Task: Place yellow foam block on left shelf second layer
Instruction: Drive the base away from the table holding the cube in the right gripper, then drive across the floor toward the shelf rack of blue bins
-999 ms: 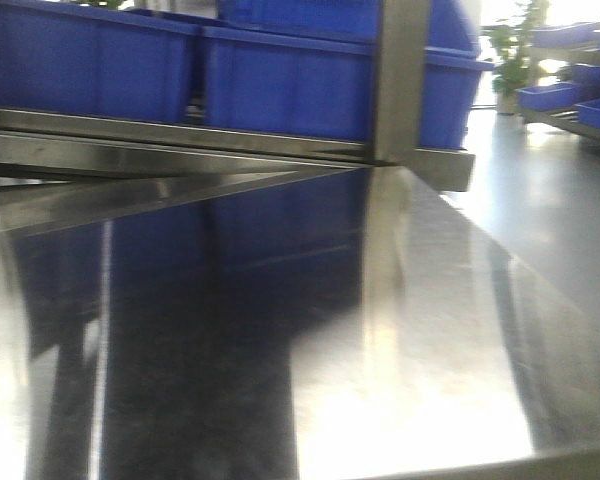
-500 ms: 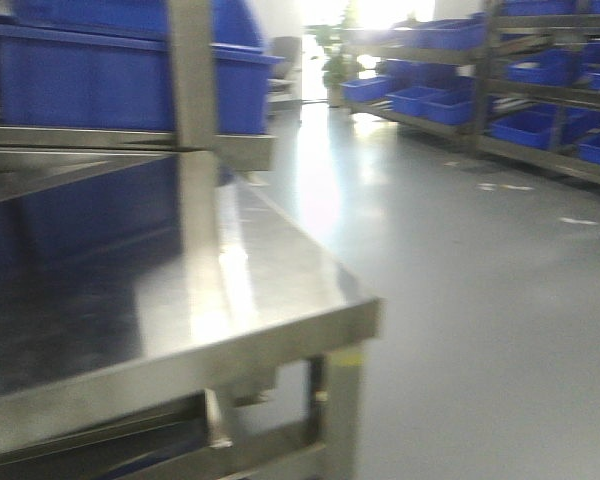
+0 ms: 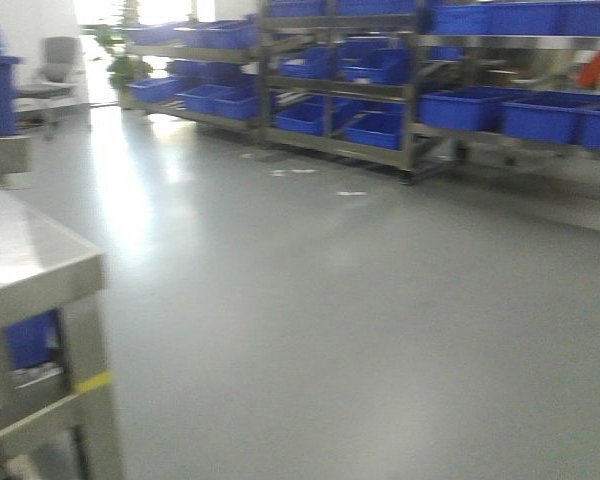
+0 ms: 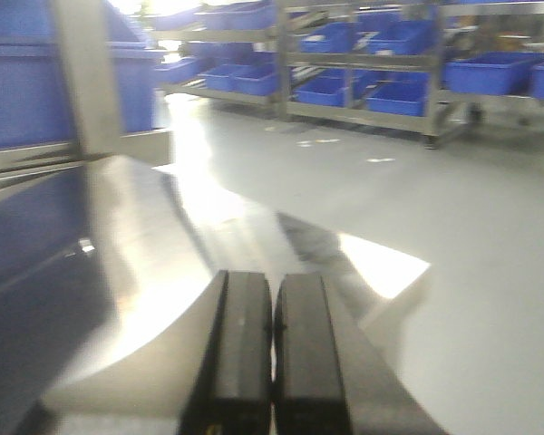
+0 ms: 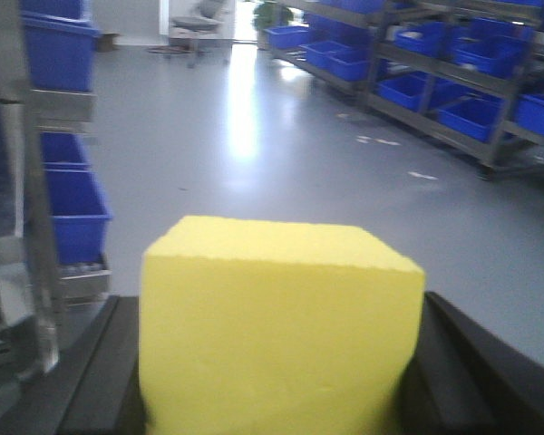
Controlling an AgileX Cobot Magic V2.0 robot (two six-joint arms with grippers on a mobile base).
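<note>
The yellow foam block [image 5: 276, 331] fills the lower middle of the right wrist view, held between the two black fingers [image 5: 91, 381] of my right gripper [image 5: 276, 399], which is shut on it. My left gripper [image 4: 273, 353] is shut and empty, its two black pads pressed together over the corner of a steel table [image 4: 145, 263]. Neither gripper nor the block shows in the front view. A steel shelf with blue bins [image 5: 59, 54] stands at the left of the right wrist view.
The steel table's corner [image 3: 30, 280] is at the left of the front view, a blue bin [image 3: 30, 340] beneath it. Open grey floor [image 3: 330, 300] stretches ahead. Racks of blue bins [image 3: 380, 90] line the far side. An office chair [image 3: 55, 60] stands far left.
The front view has swung to the right: the steel table and blue bins that filled it have slid off to the left, and the open floor and far racks have come into view.
</note>
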